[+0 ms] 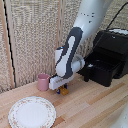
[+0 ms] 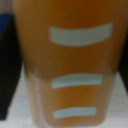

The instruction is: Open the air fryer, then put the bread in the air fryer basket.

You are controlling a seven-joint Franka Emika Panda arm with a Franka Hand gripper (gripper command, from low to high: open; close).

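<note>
My gripper [image 1: 62, 91] is lowered to the wooden table just right of the pink cup in the exterior view. Its blue-tipped fingers stand on either side of the small golden-yellow bread [image 1: 63, 90], which rests on the table. In the wrist view the bread [image 2: 70, 60] fills nearly the whole picture, blurred, with one dark finger [image 2: 7, 65] close by its side. The black air fryer [image 1: 114, 47] stands at the exterior view's right. Its basket [image 1: 102, 70] is pulled out, and the handle [image 1: 85, 74] juts from the drawer's face toward the arm.
A pink cup [image 1: 43, 81] stands close beside the gripper on the exterior view's left. A round patterned white plate [image 1: 31, 111] lies near the table's front edge. A woven screen backs the table.
</note>
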